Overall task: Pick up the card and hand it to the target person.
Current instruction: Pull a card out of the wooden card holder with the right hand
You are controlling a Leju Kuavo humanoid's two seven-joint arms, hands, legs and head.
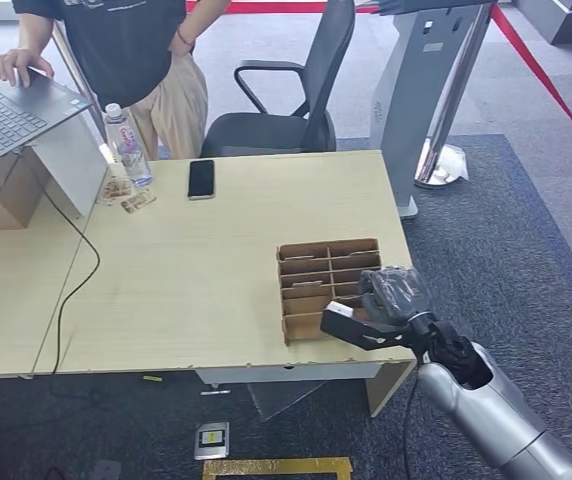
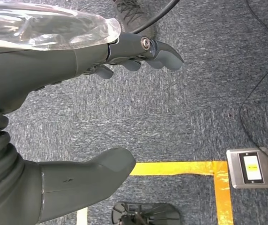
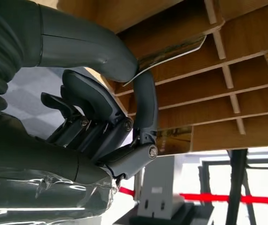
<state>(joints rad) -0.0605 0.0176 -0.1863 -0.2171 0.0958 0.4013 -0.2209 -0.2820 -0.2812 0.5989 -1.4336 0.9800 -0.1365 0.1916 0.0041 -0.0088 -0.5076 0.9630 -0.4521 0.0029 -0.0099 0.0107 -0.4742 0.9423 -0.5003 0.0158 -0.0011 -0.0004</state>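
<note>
Down at the robot's side, the left hand (image 2: 100, 112) hangs over grey carpet, fingers apart and holding nothing. Rightward, at the cardboard slot box (image 1: 328, 285) on the desk (image 1: 192, 280), the right hand (image 3: 125, 108) pinches the card (image 3: 167, 51) between thumb and finger.

A pale wood worktop (image 1: 192, 290) stands on dark blue-grey carpet (image 1: 509, 250). A black office chair (image 1: 298, 90) sits at its far side, beside a grey kiosk stand (image 1: 411, 100). Yellow floor tape (image 2: 182, 168) and a metal floor socket (image 2: 251, 168) mark the carpet below.
</note>
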